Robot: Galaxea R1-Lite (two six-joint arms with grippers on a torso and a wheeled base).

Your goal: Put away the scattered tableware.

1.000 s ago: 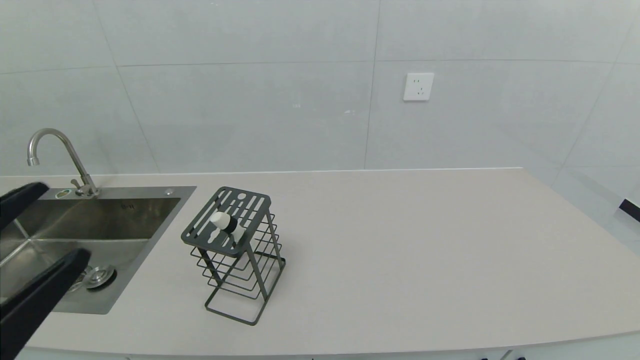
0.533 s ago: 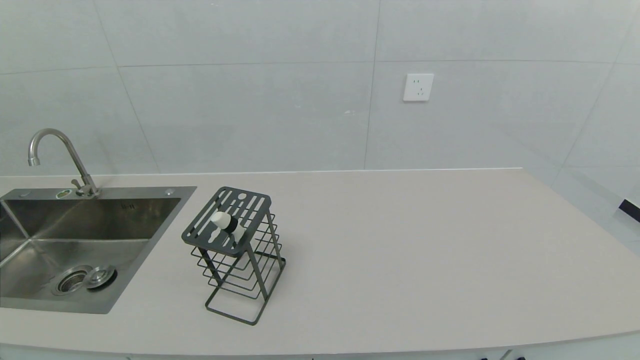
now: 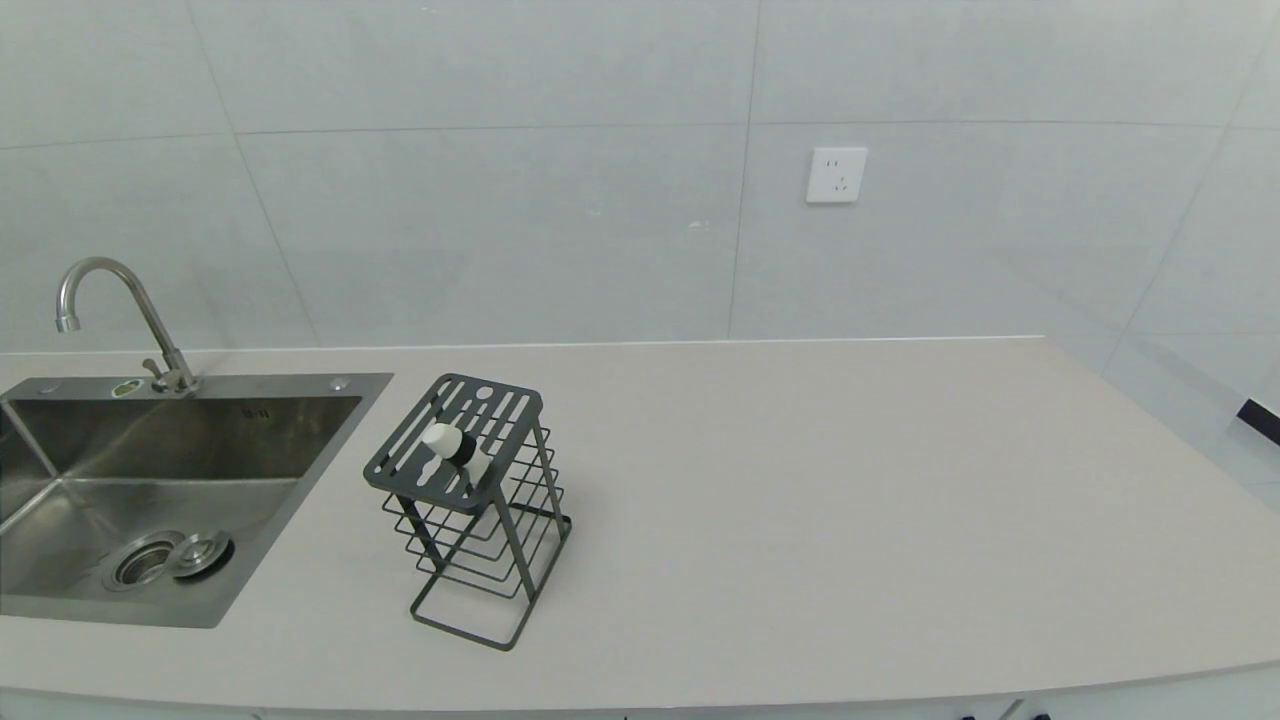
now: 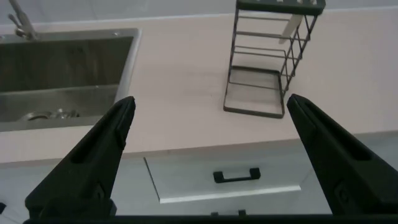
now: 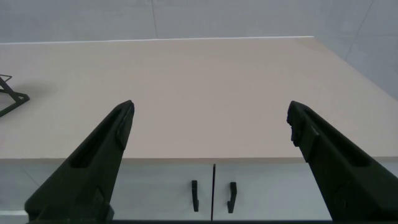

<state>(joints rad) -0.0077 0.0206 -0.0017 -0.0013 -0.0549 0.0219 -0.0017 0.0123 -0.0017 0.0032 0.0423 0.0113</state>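
- A wire rack (image 3: 466,510) stands on the counter (image 3: 850,500) just beside the sink (image 3: 190,440).
- Open counter lies to the rack's right.
- A tap (image 3: 110,320) rises behind the sink.

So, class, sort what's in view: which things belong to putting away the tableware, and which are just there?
Job: wire rack; white-handled utensil in its top; left gripper, right gripper, both open.
Just there: sink; faucet; wall socket; counter.

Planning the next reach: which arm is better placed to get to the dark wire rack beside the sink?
Left, probably. The left hand hangs open before the counter, facing the rack beside the sink. The right hand, also open, faces bare counter, farther from the rack.
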